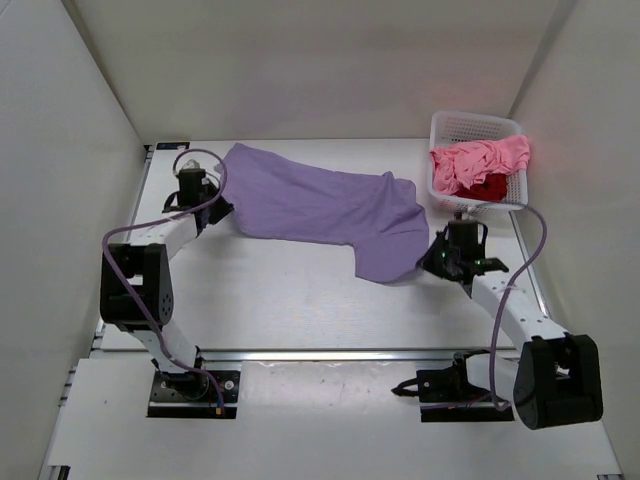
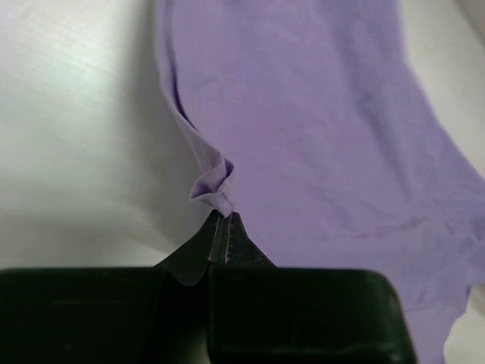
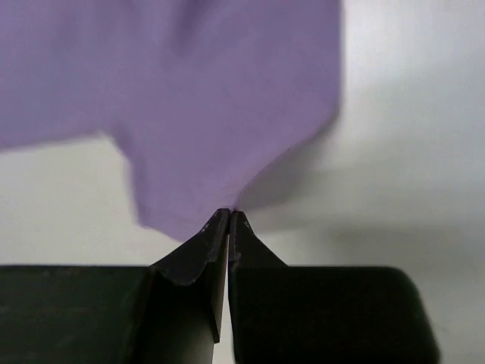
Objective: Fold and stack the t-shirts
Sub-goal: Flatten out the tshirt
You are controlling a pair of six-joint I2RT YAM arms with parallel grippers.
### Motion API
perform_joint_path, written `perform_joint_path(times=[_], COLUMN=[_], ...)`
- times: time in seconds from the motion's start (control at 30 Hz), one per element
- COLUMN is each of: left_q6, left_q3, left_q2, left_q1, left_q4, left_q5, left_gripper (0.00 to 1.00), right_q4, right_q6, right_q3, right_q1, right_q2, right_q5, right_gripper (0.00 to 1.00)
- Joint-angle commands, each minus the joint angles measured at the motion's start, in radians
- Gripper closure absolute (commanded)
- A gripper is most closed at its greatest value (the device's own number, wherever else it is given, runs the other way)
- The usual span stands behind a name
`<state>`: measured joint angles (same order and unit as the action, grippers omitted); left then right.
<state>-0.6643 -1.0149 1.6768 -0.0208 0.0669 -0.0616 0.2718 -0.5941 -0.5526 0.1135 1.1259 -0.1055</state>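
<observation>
The lavender t-shirt (image 1: pixel 320 205) lies spread across the middle of the table, rumpled toward its right end. My left gripper (image 1: pixel 222 212) is shut on its left edge; in the left wrist view the left gripper (image 2: pixel 225 214) pinches a small bunched fold of the lavender t-shirt's hem (image 2: pixel 214 188). My right gripper (image 1: pixel 428 262) is shut on the shirt's lower right corner, and the right wrist view shows the right gripper (image 3: pixel 229 214) closed on the lavender t-shirt (image 3: pixel 189 114) at its edge. The pink t-shirt (image 1: pixel 482 158) and the dark red t-shirt (image 1: pixel 490 187) lie crumpled in the basket.
A white lattice basket (image 1: pixel 470 125) stands at the back right corner, just beyond my right arm. White walls enclose the table on the left, back and right. Bare tabletop (image 1: pixel 290 290) stretches between the shirt and the arm bases.
</observation>
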Motion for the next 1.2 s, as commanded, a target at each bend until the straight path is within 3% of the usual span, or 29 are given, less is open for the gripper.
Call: perform_joint_path(times=[0.0,0.13,0.2,0.3,0.43,0.53,0.63,0.67,0.73,0.83,1.03,1.1,1.17], left_q6=[0.083,0.071,0.017,0.003,0.028,0.037,0.019,0.04,0.078,0.1,0.115,0.104,0.077], left_q3=[-0.168,-0.391,-0.482,-0.649,-0.784,-0.83,-0.876,-0.878,-0.864,-0.824,-0.879,-0.979,-1.21], left_q2=[-0.124,-0.224,-0.261,-0.302,-0.321,-0.31,-0.244,-0.239,-0.2,-0.135,0.117,0.197,0.32], left_q1=[-0.042,0.021,0.105,0.163,0.176,0.171,0.179,0.171,0.142,0.125,0.093,0.094,0.097], left_q4=[0.069,0.125,0.134,0.184,0.254,0.266,0.284,0.29,0.31,0.304,0.324,0.341,0.393], left_q5=[0.029,-0.058,-0.162,-0.193,-0.176,-0.159,-0.159,-0.144,-0.097,-0.044,-0.001,-0.02,-0.038], left_gripper=[1.0,1.0,1.0,1.0,1.0,1.0,1.0,1.0,1.0,1.0,1.0,1.0,1.0], right_q4=[0.032,0.105,0.147,0.167,0.13,-0.043,-0.014,0.007,0.07,0.092,0.089,0.057,0.018], right_q6=[0.125,0.276,0.338,0.518,0.709,0.947,0.94,0.838,0.632,0.547,0.448,0.422,0.373], right_q3=[-0.319,-0.723,-0.917,-1.207,-1.513,-1.602,-1.748,-1.729,-1.671,-1.649,-1.805,-1.884,-1.943], right_q1=[0.058,0.121,0.165,0.363,0.566,0.721,0.603,0.487,0.248,0.08,-0.051,-0.067,-0.087], right_q2=[-0.04,-0.043,-0.012,0.06,0.165,0.227,0.335,0.35,0.38,0.483,0.829,0.894,0.929], right_q5=[0.145,0.288,0.363,0.557,0.677,0.806,0.655,0.592,0.323,0.143,-0.019,-0.04,-0.065], right_gripper=[1.0,1.0,1.0,1.0,1.0,1.0,1.0,0.99,1.0,1.0,1.0,1.0,1.0])
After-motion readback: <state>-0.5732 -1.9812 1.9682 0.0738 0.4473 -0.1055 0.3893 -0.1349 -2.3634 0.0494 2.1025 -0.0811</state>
